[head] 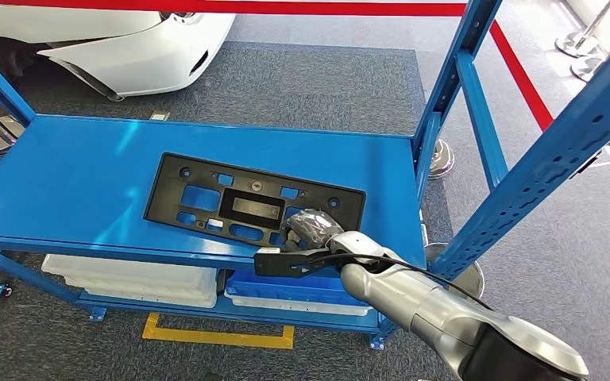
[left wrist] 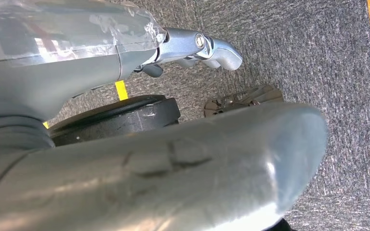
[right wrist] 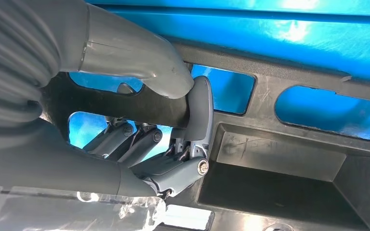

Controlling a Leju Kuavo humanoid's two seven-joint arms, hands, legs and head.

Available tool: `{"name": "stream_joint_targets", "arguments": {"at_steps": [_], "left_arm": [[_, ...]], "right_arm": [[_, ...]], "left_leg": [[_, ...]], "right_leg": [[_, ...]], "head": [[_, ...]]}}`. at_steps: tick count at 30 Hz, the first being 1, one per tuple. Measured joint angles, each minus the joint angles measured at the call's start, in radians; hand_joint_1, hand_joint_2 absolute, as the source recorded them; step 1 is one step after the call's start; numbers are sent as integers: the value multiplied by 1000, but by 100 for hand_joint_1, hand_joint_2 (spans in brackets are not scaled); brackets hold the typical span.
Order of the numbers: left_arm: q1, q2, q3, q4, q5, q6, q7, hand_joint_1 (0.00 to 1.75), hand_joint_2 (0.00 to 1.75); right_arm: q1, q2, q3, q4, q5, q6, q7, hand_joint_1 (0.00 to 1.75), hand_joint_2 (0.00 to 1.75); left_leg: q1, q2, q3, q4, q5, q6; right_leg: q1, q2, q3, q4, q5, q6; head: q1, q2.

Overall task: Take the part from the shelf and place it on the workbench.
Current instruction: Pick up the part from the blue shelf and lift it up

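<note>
Fingers point(right wrist: 125, 139) of the right hand point(head: 311, 230) apparently pinch the part's point(head: 206, 194) near edge, unlifted from the shelf point(head: 71, 182).

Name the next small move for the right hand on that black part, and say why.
Probably lift the black part slightly off the blue shelf. The right robot hand already grips its near edge, thumb over a bar, fingers through an opening, while it lies flat.

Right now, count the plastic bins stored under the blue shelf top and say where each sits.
2. A white bin sits on the lower level toward the left; a blue bin sits beside it to the right, below the right hand. The shelf top may hide more.
</note>
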Motion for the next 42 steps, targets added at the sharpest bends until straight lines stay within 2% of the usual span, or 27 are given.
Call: {"name": "stream_joint_targets", "arguments": {"at_steps": [1, 5, 26, 30, 42], "left_arm": [[0, 0, 0, 0, 0, 0, 0, 0, 0], [1, 0, 1, 0, 1, -3, -3, 0, 0], [4, 0, 1, 0, -5, -11, -4, 0, 0], [4, 0, 1, 0, -7, -11, -4, 0, 0], [3, -1, 1, 0, -5, -7, -4, 0, 0]], "right_arm": [[0, 0, 0, 0, 0, 0, 0, 175, 175], [-2, -4, -3, -1, 3, 2, 1, 0, 175], [-6, -14, -43, -1, -22, 21, 0, 0, 175], [-6, -14, -44, -1, -33, 25, -4, 174, 175], [-5, -15, -48, -1, -47, 37, -17, 175, 175]], "left_leg": [[0, 0, 0, 0, 0, 0], [0, 0, 0, 0, 0, 0], [0, 0, 1, 0, 0, 0], [0, 0, 1, 0, 0, 0], [0, 0, 1, -1, 0, 0]], "right_leg": [[0, 0, 0, 0, 0, 0], [0, 0, 1, 0, 0, 0], [0, 0, 1, 0, 0, 0], [0, 0, 1, 0, 0, 0], [0, 0, 1, 0, 0, 0]], "head": [[0, 0], [0, 0], [0, 0], [0, 0], [1, 0]]}}
